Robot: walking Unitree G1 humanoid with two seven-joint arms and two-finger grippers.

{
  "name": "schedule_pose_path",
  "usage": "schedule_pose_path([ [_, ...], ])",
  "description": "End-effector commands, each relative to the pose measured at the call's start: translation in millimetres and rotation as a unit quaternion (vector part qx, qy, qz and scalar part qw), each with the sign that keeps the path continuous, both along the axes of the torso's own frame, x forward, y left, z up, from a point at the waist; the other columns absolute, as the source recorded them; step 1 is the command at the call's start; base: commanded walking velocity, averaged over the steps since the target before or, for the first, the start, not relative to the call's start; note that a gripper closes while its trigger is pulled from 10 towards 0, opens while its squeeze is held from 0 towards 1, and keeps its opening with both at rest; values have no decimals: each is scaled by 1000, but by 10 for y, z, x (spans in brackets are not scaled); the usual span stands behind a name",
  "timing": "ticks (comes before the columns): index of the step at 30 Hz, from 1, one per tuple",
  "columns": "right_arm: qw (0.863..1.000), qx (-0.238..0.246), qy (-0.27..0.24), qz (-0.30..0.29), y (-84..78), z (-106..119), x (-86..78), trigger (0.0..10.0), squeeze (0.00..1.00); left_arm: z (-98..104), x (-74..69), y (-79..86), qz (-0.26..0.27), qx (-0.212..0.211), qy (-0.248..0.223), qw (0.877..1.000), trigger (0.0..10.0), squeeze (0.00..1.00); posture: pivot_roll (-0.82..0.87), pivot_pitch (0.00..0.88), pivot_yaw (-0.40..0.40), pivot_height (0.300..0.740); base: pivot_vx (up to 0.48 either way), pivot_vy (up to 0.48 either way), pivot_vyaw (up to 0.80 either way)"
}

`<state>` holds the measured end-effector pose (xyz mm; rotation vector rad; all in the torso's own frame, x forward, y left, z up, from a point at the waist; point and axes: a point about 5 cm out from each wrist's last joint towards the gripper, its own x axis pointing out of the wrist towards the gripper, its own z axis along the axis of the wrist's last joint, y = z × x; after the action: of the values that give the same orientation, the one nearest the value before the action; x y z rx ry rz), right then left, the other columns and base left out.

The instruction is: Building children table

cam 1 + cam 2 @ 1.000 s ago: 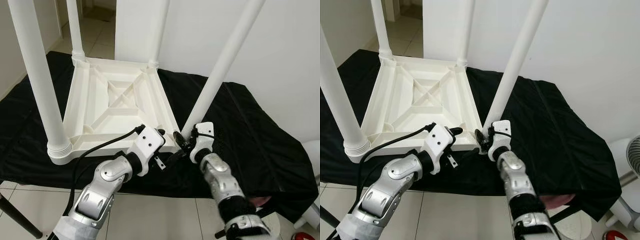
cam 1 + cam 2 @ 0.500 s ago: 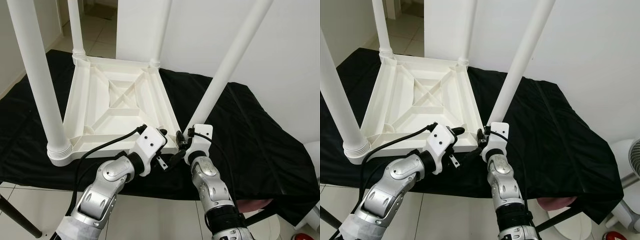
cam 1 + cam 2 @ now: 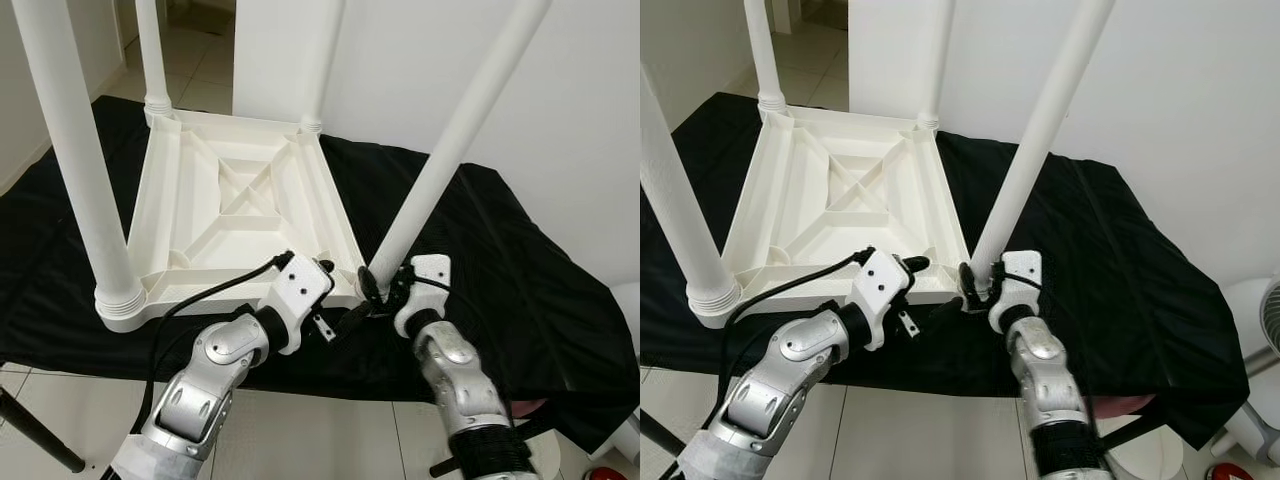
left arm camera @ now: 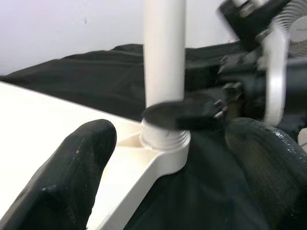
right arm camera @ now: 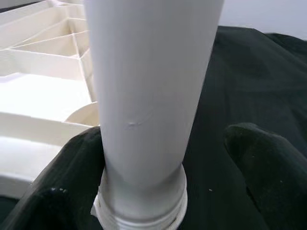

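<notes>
Pincers [image 3: 372, 293] flank leg [image 3: 455, 148] at tabletop [image 3: 235, 200] socket.

Upturned table [image 3: 235, 200] on cloth [image 3: 500, 260], legs up; both grippers at its near-right leg [image 3: 445, 160].

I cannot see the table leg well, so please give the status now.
Right gripper open around base of near-right leg. Left gripper open, beside that corner of upturned tabletop. Nothing blocking.
</notes>
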<state>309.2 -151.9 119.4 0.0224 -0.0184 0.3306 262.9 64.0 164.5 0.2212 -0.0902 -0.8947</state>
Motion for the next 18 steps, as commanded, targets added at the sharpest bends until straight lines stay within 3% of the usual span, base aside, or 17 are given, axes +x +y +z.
schedule_pose_path([
  [1, 1000, 5, 11, -4, -79, -68, -28, 10000, 0, 7, -24, -40, -5, -2, -1, 1000, 10000, 0, 50, 0, -187, 740, 0, 0, 0],
  [3, 1000, 4, 12, 1, -86, -69, -31, 10000, 0, 7, -23, -37, -4, -2, -1, 1000, 10000, 0, 50, 0, -187, 740, 0, 0, 0],
  [4, 999, -4, 13, 42, -107, -65, 1, 10000, 0, 7, -15, -29, -5, 1, -2, 1000, 10000, 0, 48, 0, -174, 740, 0, 0, 0],
  [7, 997, -20, 7, 72, -127, -48, 48, 10000, 0, 10, -6, -25, -6, 3, -2, 1000, 10000, 0, 48, 0, -174, 740, 0, 0, 0],
  [9, 992, -32, 1, 121, -113, 1, 163, 10000, 0, 20, 9, -27, -8, 5, -4, 1000, 10000, 0, 54, 0, -171, 740, 0, 0, 0],
  [13, 990, -36, 0, 133, -81, 16, 209, 10000, 0, 27, 10, -32, -8, 4, -5, 1000, 10000, 0, 56, 0, -172, 740, 0, 0, 0],
  [14, 988, -56, 5, 145, -12, 6, 313, 10000, 0, 34, 10, -38, -7, 4, -7, 1000, 10000, 0, 64, 0, -176, 740, 0, 0, 0],
  [18, 985, -60, 14, 161, 73, -8, 379, 10000, 0, 35, 10, -36, -4, 4, -7, 1000, 10000, 0, 64, 0, -176, 740, 0, 0, 0],
])
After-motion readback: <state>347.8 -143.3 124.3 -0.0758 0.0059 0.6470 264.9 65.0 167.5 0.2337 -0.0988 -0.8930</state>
